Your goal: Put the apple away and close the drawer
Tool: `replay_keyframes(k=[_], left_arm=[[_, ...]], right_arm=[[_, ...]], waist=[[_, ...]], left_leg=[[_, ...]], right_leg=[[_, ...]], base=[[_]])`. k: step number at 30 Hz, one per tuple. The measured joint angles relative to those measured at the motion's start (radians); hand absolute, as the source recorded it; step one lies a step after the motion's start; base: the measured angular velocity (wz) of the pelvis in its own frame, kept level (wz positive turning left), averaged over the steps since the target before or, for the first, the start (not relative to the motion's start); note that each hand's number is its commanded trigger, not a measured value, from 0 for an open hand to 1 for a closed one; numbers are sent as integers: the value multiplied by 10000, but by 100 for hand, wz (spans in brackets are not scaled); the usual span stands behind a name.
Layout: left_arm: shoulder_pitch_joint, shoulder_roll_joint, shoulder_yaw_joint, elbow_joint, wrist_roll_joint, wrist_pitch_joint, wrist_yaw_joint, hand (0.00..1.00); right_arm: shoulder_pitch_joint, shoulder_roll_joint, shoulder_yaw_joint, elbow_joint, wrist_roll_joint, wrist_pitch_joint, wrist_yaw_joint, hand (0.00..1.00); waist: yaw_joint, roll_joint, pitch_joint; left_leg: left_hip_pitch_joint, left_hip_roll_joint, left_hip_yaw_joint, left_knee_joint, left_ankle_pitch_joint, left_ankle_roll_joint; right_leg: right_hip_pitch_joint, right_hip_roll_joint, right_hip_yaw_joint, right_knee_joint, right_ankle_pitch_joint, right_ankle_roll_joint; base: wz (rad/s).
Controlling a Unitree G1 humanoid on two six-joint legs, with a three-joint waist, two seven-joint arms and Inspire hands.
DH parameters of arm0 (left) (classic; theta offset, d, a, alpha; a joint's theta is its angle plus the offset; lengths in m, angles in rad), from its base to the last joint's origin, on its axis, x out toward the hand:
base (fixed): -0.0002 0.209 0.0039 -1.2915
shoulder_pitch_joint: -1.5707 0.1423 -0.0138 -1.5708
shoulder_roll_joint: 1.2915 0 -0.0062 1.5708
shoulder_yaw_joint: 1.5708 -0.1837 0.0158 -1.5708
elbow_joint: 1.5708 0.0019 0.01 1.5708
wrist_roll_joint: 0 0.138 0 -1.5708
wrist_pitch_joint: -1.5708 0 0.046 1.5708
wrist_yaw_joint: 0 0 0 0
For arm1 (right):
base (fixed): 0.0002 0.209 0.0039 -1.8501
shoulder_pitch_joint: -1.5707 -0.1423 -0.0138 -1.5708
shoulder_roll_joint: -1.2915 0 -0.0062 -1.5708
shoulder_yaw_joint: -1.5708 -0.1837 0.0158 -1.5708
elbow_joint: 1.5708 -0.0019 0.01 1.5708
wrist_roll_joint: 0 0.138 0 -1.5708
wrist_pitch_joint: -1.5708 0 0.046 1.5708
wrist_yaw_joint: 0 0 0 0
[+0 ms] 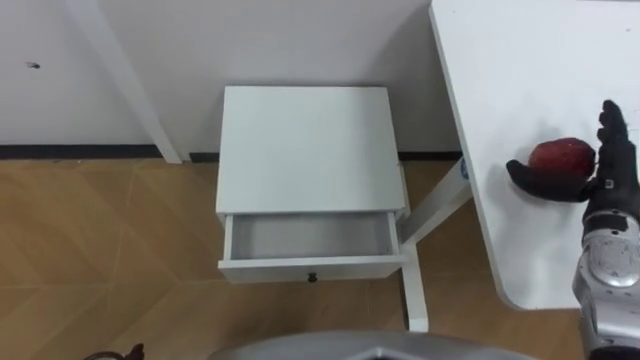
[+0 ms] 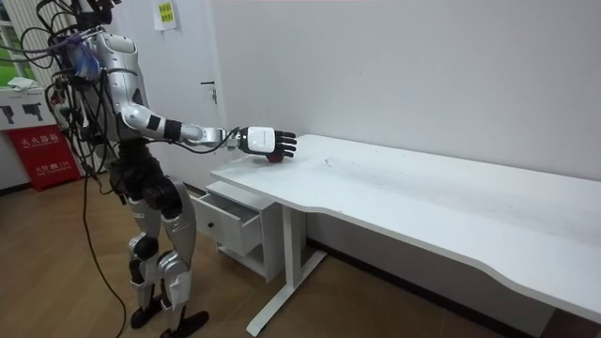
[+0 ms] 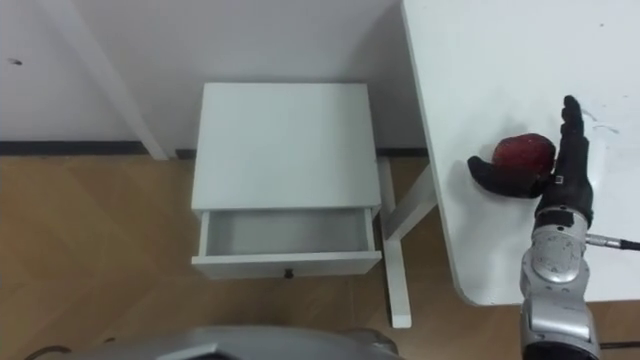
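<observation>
A round red apple [image 1: 560,155] lies near the white desk's [image 1: 520,60] left edge. The right hand [image 1: 612,168] cups it, spread wide, fingers straight. The white cabinet's drawer [image 1: 310,238] stands open.

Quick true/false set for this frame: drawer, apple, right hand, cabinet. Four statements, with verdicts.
1. The drawer is open. True.
2. The apple lies in the drawer. False: it sits on the table, against the right hand.
3. The right hand's fingers are straight, with the thumb reaching round the apple's near side. True.
4. The cabinet stands to the robot's right of the table. False: it stands to the table's left, against the wall.
</observation>
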Motion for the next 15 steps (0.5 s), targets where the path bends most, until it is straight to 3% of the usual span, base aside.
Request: replay_keyframes(k=[5,6,7,8,14,15], left_arm=[[-7,1,0,0,2,-3,-10,0],[-7,1,0,0,4,-3,-10,0],[-10,1,0,0,11,-3,-10,0],[-19,1,-1,0,11,-3,-12,0],[-35,22,1,1,16,-13,-23,0],[-25,23,1,4,17,-13,-23,0]], right_arm=[[135,0,3,1,-226,0,185,0],[143,0,10,2,-240,0,202,5],[163,0,54,4,-249,0,205,59],[174,0,105,4,-254,-1,212,100],[196,1,269,328,-627,-233,215,100],[188,-1,240,386,-772,-302,136,100]], waist=[[9,-10,3],[16,-5,5],[14,-2,6],[12,0,5],[10,59,28],[27,67,3]], left_leg=[[-1,-1,1,7,0,0],[0,1,0,7,0,0],[2,1,0,9,0,0],[6,2,0,9,0,0],[133,4,2,12,-1,-2],[143,5,2,11,-3,-4]], right_leg=[[2,-1,-1,-2,0,0],[3,1,-1,-3,0,0],[3,3,-1,-3,0,0],[4,4,0,-2,0,0],[28,3,11,-21,0,0],[52,1,14,-36,-1,0]], base=[[0],[0],[0],[0],[0],[0]])
